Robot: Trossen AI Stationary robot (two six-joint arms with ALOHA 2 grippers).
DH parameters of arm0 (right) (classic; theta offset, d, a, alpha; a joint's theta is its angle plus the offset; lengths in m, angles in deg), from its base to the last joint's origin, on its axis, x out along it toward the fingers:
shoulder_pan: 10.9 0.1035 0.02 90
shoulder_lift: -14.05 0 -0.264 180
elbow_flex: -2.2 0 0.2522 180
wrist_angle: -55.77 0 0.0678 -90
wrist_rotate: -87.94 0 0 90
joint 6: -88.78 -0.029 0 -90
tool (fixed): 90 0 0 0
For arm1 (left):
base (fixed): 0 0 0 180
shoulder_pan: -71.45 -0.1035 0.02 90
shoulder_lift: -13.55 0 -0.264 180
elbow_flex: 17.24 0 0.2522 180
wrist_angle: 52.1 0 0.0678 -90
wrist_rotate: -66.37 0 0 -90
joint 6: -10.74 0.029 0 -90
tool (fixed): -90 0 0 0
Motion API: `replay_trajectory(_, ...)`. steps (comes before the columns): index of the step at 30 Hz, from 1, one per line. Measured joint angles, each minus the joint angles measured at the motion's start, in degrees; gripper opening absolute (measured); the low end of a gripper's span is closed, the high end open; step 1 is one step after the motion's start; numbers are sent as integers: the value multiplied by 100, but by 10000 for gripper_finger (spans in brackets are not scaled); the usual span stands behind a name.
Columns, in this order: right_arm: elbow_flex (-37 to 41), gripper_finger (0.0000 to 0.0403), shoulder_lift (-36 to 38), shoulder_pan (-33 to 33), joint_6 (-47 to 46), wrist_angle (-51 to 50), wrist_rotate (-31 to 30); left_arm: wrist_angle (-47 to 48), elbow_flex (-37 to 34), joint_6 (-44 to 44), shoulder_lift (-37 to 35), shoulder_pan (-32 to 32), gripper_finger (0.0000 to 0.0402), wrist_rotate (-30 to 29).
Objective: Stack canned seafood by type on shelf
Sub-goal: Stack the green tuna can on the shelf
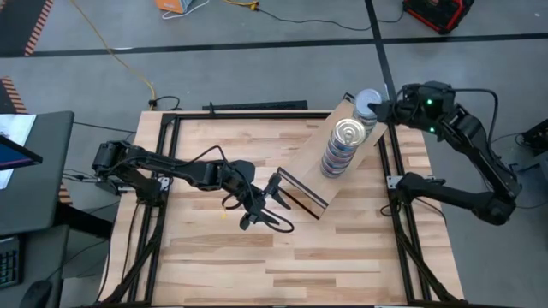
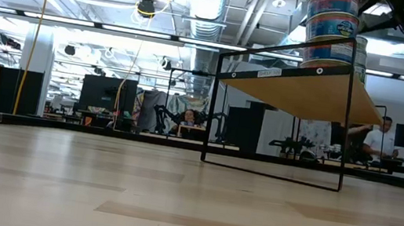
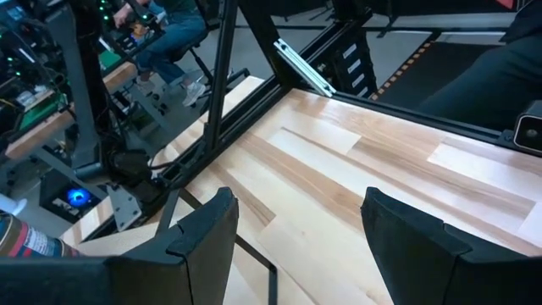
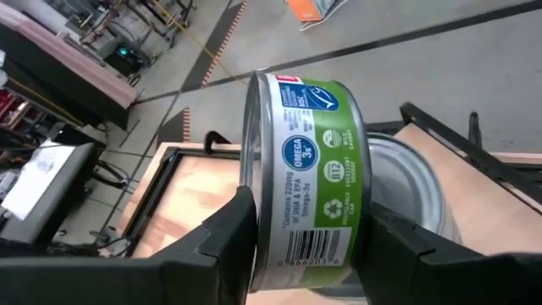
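Left gripper (image 1: 272,208) sits just left of centre in the high view, well above the bare tabletop (image 1: 214,257), its two dark fingers spread apart with nothing between them. The left wrist view confirms this: the fingers (image 3: 203,246) stand wide, with only pale wood planks showing in the gap. The gripper's tips lie close to the lower-left end of the shelf (image 1: 300,167), which runs as a light wood board diagonally from the middle of the frame toward the upper right.

Further right on that board, a tall stack of tins (image 1: 342,147) rises, its top lid pale gold and its sides banded in blue and white. In the low view the same stack (image 2: 330,24) stands at the upper right on the raised board, with another tin just behind it, partly hidden.

At the upper right of the high view, the right gripper (image 1: 384,109) reaches in over the far end of the shelf, beside a tin with a pale lid (image 1: 367,103). In the right wrist view its fingers are clamped on a green-labelled tin (image 4: 309,182), held upright, lid up. Below and behind it lies another pale lid (image 4: 406,186), probably the top of a second stack, though the view there is partly blocked.
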Motion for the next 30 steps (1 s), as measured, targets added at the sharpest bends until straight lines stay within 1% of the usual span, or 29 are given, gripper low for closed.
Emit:
replay_trajectory(9,0,194,45,-191,2,-211,-2,70,2,-44,0,0,239,0)
replay_trajectory(13,0,194,67,-182,45,-250,152,76,2,-44,0,0,239,0)
replay_trajectory(20,4,160,170,-169,-117,-263,264,74,2,-44,0,0,239,0)
replay_trajectory(24,4,160,236,-169,-293,-267,394,72,2,-46,0,0,239,0)
replay_trajectory(28,4,173,229,-169,-435,-264,752,72,2,-69,0,0,239,0)
replay_trajectory(30,4,173,217,-184,-432,-271,846,72,2,-80,0,0,239,0)
